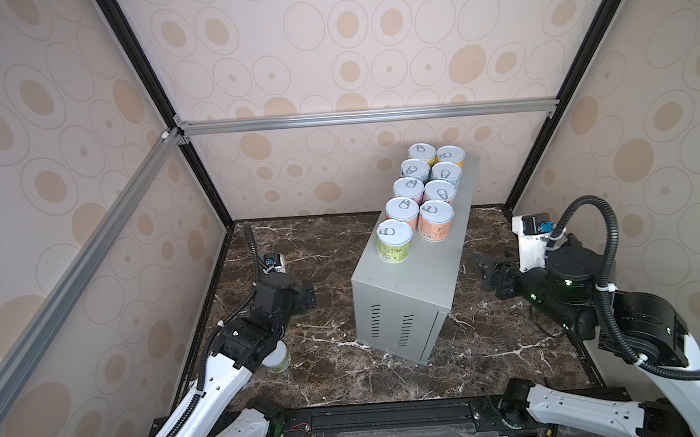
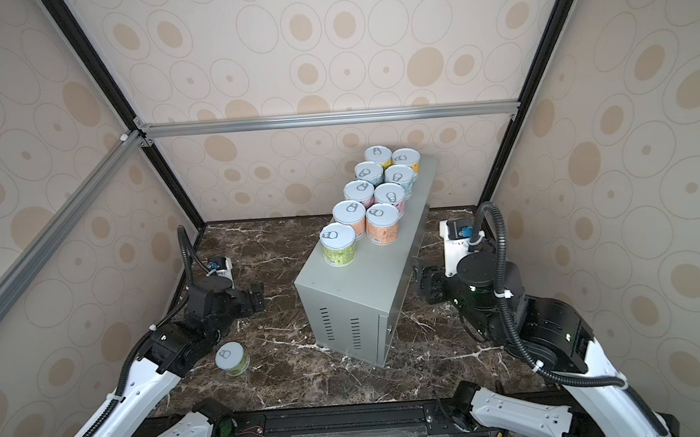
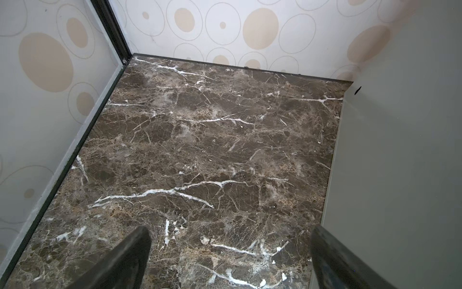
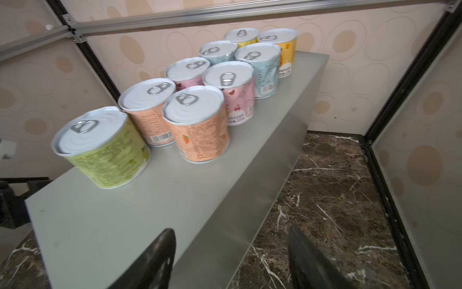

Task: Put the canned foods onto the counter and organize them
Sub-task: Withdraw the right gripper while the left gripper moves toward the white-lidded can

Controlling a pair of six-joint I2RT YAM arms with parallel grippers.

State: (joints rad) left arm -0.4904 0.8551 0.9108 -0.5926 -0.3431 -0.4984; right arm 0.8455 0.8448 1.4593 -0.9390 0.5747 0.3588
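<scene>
Cans (image 1: 435, 221), nine of them, sit on your counter (image 1: 410, 282); one green can (image 2: 232, 358) sits on the marble (image 2: 291, 381). Your left fingers (image 3: 125, 260) and right fingers (image 4: 155, 257) are spread, empty.

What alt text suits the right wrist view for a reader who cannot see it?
Nine pull-tab cans stand in two rows on the pale-grey metal counter, a green can nearest, alone. The right gripper, open and empty, hangs over the counter's edge and the brown marble surface.

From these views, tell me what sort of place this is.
Probably a mock-up robot test cell, not a real kitchen: wallpapered panels in an aluminium frame, a marble-look tabletop, and a grey metal box serving as counter for cans.
</scene>
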